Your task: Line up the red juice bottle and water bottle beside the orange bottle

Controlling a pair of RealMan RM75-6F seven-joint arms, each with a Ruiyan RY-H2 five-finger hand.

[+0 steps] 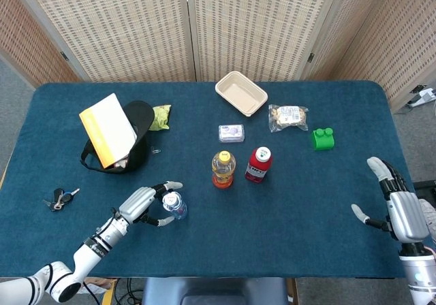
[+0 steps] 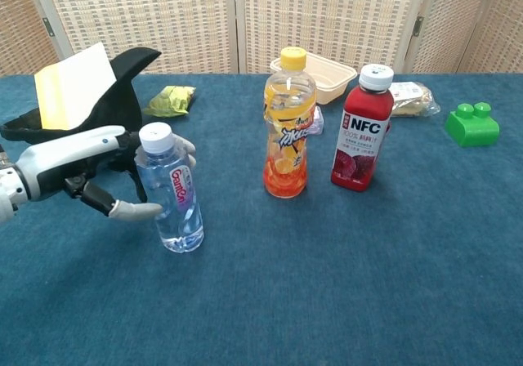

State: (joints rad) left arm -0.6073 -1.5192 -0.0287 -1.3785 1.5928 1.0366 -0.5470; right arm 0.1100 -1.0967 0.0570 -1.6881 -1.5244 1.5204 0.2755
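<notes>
1. The left hand was seen at the left of the worktop, its fingers and thumb spread around the water bottle. The bottle stood upright between them, but whether a firm grip had been taken could not be told.
2. Beyond the left hand, a black cap with a yellow sheet was seen, and keys lay to its outer side.
3. Well to the right of the left hand, the orange bottle stood upright, with the red juice bottle just beside it on its right. That half of the task was judged to be done.
4. The water bottle was well apart from the pair, so carrying it into line was judged to be left.
5. The right hand was seen at the right edge of the worktop, fingers apart and nothing held, well apart from every bottle.
</notes>
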